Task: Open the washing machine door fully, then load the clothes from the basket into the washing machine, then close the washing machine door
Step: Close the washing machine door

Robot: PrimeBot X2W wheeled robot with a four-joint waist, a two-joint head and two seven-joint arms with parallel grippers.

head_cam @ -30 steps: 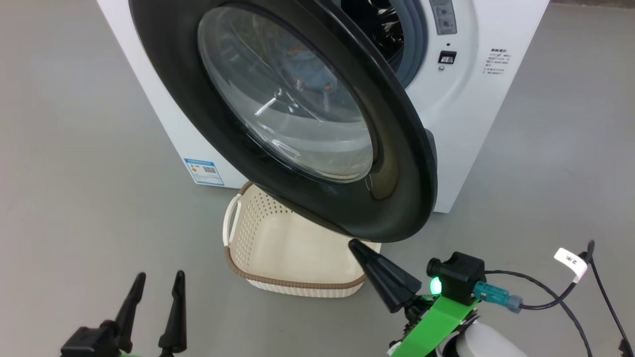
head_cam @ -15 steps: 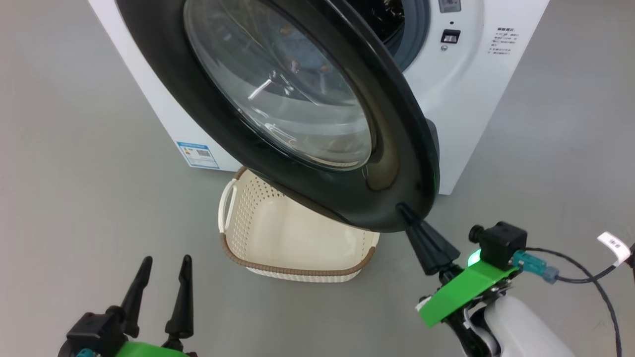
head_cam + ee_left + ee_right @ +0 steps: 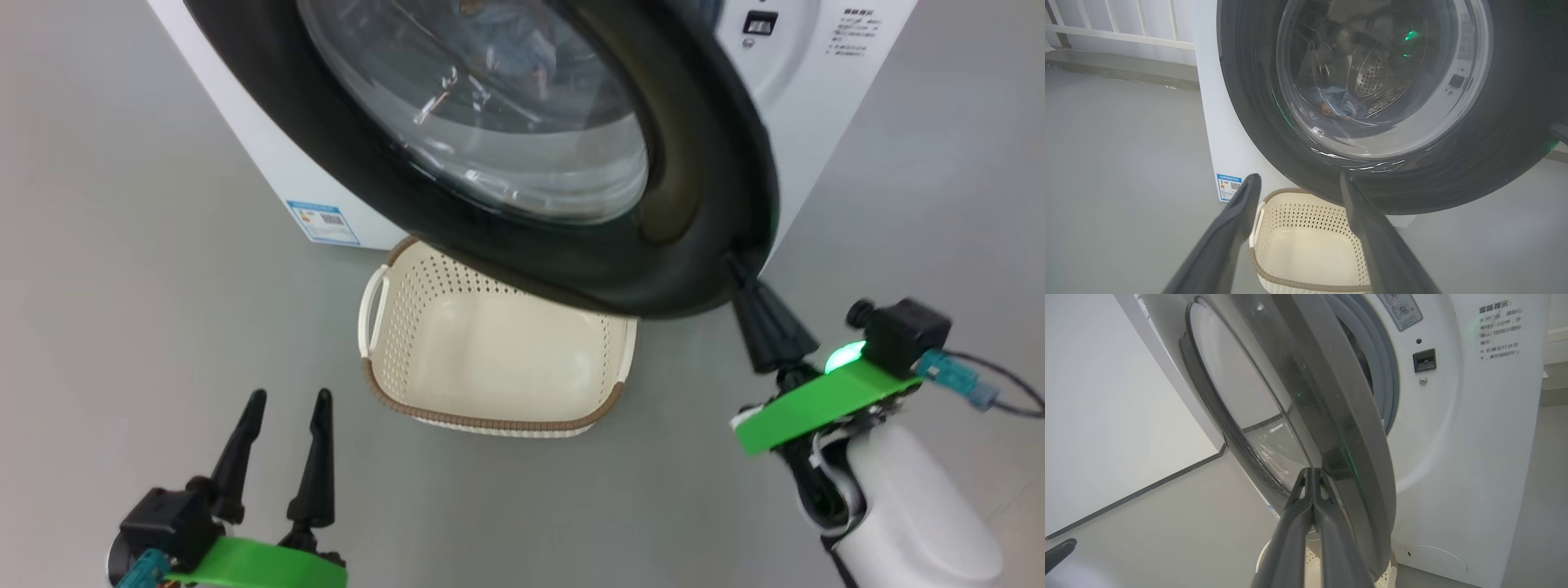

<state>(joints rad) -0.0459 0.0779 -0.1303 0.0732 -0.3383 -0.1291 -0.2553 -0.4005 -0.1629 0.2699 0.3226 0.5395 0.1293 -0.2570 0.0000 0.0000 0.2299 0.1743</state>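
The washing machine stands white before me, and its door, glossy black with a bulging glass window, hangs partly open over the basket. My right gripper is shut and its tip touches the door's lower right rim; the right wrist view has the joined fingertips against the door edge. The clothes, light blue fabric, lie in the drum behind the glass. The cream basket sits on the floor with nothing in it. My left gripper hovers open at the lower left, short of the basket.
Grey floor surrounds the machine on both sides. A dark cable trails from my right wrist at the right edge. A white railing runs along the back wall left of the machine. The latch slot sits on the machine's front.
My right gripper has travelled to the right and forward with its tip on the door rim, and the door has swung closer to the machine. The head camera has shifted too.
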